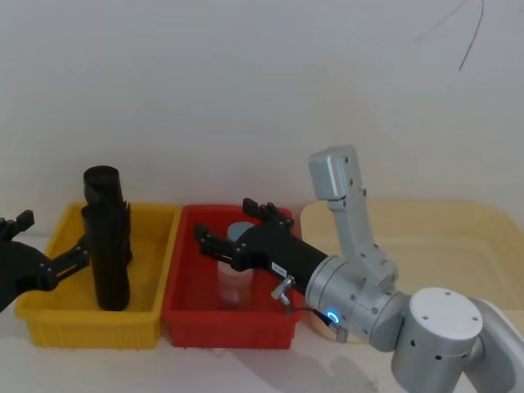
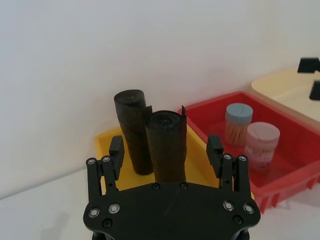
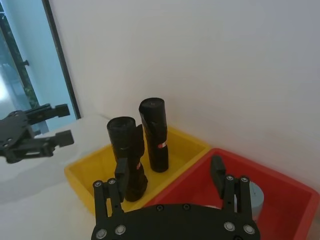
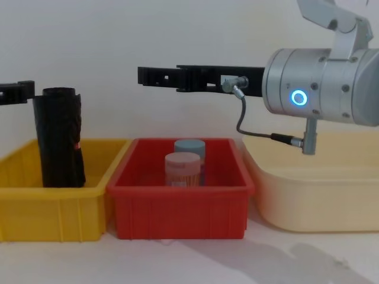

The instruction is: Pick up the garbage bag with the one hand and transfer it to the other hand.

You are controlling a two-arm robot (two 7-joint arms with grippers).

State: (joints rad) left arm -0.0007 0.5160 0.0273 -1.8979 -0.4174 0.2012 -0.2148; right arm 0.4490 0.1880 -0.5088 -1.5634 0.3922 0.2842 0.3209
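Just beside the garbage bag (image 1: 110, 262), left hand (image 1: 57, 237) spread — right hand (image 1: 223, 219) spread over red bin (image 1: 229, 332)

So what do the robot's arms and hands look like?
The left hand and right hand are black, long and two-fingered. The right arm is silver-grey with rounded joints, a glowing blue ring and a thin grey cable.

Soft, bright light is washing the white wall (image 1: 246, 82)
Daylight is glowing through the window (image 3: 25, 65) — faint shadows are pooling under the red bin (image 4: 177, 220), lower centre, chest view.
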